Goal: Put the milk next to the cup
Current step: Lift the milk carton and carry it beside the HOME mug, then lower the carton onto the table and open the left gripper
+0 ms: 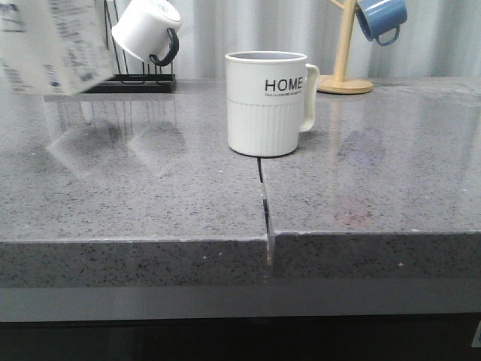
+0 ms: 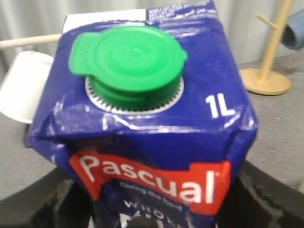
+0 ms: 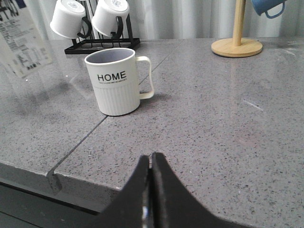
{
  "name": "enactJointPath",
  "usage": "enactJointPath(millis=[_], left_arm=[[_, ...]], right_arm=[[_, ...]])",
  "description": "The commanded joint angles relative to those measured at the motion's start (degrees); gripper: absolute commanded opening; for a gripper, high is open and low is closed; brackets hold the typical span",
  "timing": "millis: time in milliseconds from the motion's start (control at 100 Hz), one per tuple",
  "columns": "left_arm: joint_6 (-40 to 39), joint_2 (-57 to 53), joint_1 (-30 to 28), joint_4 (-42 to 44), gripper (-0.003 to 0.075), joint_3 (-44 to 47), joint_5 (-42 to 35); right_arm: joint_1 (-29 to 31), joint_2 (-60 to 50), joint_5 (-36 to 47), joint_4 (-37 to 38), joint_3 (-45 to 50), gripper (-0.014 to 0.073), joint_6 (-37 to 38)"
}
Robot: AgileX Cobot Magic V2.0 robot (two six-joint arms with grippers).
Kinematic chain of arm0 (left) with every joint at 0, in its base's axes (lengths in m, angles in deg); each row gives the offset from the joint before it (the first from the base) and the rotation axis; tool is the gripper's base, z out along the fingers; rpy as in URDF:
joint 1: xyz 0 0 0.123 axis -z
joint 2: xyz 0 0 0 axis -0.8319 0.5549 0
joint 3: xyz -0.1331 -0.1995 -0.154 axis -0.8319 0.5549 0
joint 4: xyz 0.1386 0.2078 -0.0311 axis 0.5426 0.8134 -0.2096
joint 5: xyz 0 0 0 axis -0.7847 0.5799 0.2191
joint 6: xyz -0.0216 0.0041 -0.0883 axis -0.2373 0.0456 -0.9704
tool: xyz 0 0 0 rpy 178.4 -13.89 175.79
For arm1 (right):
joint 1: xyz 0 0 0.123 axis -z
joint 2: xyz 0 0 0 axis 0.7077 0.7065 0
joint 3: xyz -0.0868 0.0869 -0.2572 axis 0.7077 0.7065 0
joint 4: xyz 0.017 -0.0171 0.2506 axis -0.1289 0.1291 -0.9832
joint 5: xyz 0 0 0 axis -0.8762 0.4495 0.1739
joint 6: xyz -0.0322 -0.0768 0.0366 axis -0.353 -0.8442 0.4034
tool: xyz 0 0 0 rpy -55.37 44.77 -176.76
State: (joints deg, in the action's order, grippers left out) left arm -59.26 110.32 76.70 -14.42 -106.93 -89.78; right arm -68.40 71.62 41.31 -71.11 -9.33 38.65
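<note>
While the milk (image 2: 147, 137) fills the left wrist view, blue top and green screw cap (image 2: 127, 64) uppermost, the left claw's dark fingers (image 2: 42, 199) flank its sides low in that view and grasp it. In the front view the carton (image 1: 49, 45) hangs tilted and blurred, clear of the table (image 1: 150, 195).

Right claw (image 3: 151, 190): fingers pressed together, clenched on nothing, above the table's near edge.

Cup (image 3: 116, 80): white, "HOME" lettering, ribbed lower half; upright on the table, ahead of the right claw and well apart from it, and well apart from the held milk.

Beyond the cup: a black rack (image 3: 102, 43) with two white mugs (image 3: 69, 18); a wooden mug tree (image 3: 236, 42) bearing a blue mug (image 1: 381, 18).
</note>
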Motion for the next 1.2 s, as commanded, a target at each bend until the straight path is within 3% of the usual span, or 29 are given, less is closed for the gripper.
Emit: enactJointPath(millis=[0, 520, 620, 770, 830, 880, 1190], left_arm=[[-0.17, 0.92, 2.76, -2.37, 0.0116, -2.07, -6.78], [-0.04, 11.45, 10.88, -4.15, 0.0122, -2.07, -16.96], [-0.04, 12.15, 11.39, -4.0, 0.0222, -2.07, -18.14], [-0.04, 12.37, 11.39, -4.48, 0.0578, -2.07, -18.4], [-0.04, 12.37, 11.39, -4.48, 0.0679, -2.07, -18.2], [-0.04, 12.27, 11.39, -4.48, 0.0706, -2.07, -17.7], [-0.04, 7.33, 11.49, -3.94, 0.0654, -1.47, -8.18]], right_arm=[[0.11, -0.77, 4.36, 0.03, -1.44, -0.006, -0.38], [0.11, -0.77, 4.36, 0.03, -1.44, -0.006, -0.38], [0.11, -0.77, 4.36, 0.03, -1.44, -0.006, -0.38], [0.11, -0.77, 4.36, 0.03, -1.44, -0.006, -0.38], [0.11, -0.77, 4.36, 0.03, -1.44, -0.006, -0.38], [0.11, -0.77, 4.36, 0.03, -1.44, -0.006, -0.38], [0.11, -0.77, 4.36, 0.03, -1.44, -0.006, -0.38]])
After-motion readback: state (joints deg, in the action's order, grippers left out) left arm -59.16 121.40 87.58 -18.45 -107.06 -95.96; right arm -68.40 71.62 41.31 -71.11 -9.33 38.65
